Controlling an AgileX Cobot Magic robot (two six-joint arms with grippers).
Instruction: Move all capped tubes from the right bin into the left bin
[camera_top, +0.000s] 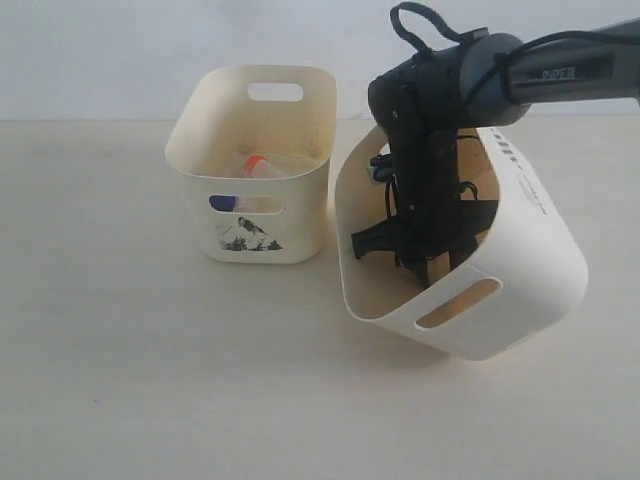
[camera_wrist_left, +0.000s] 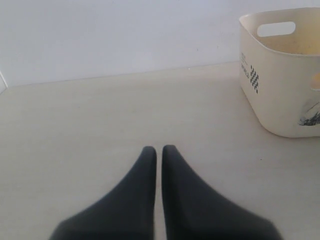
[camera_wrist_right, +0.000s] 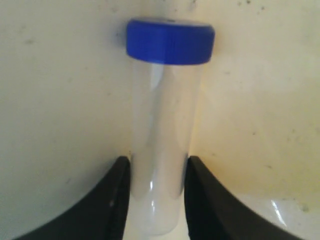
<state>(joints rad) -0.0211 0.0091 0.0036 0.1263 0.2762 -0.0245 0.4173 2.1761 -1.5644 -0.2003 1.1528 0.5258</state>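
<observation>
My right gripper is shut on a clear tube with a dark-blue cap, both fingers pressed to its lower body against a cream wall. In the exterior view the right arm reaches down inside the wider right bin, which stands tipped with its opening toward the left. The narrower left bin with the picture sticker holds an orange-capped tube, and a blue cap shows through its front slot. My left gripper is shut on nothing, high over the table, well apart from the left bin.
The two bins stand close together on a pale wooden table before a white wall. A black cable loop rises from the right arm's wrist. The left arm is out of the exterior view.
</observation>
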